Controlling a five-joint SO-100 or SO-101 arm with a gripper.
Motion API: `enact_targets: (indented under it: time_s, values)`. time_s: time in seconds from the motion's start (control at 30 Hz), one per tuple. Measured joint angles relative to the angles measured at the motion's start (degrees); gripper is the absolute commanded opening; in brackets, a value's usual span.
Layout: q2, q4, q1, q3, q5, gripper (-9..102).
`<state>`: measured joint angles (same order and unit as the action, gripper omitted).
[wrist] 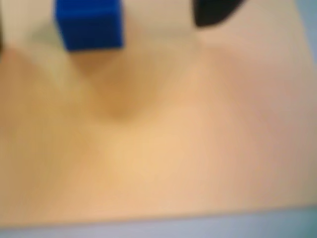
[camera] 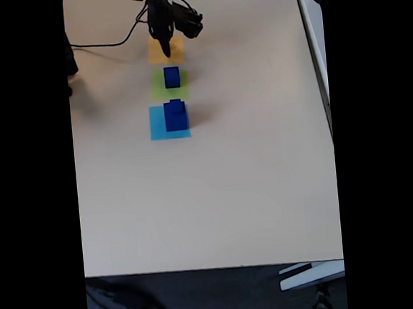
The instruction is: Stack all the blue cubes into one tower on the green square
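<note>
Fixed view: obstacles line up at 12 o'clock on the table [camera: 217,197]: two-cube stack [camera: 176,115] on the light-blue square [camera: 162,126], single blue cube [camera: 172,76] on the green square [camera: 159,86], then the gripper [camera: 166,51] over the orange-yellow square [camera: 156,54]. Cable [camera: 110,43] runs at 11. Open tabletop from 3 through 9.

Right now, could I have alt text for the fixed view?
A black robot gripper hangs over an orange-yellow paper square on a beige table. Below it, one dark blue cube sits on a green paper square; two stacked blue cubes stand on a light-blue paper square.
</note>
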<state>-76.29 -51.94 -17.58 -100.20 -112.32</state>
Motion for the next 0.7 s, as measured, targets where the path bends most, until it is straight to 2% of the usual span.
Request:
enact_targets:
  time_s: [0.3, 0.47, 0.7]
  values:
    - [-0.09, 0.0, 0.09, -0.7, 0.62, 7]
    - [-0.09, 0.62, 0.09, -1.32, 0.62, 0]
    - [-0.09, 0.7, 0.09, -1.41, 0.62, 0]
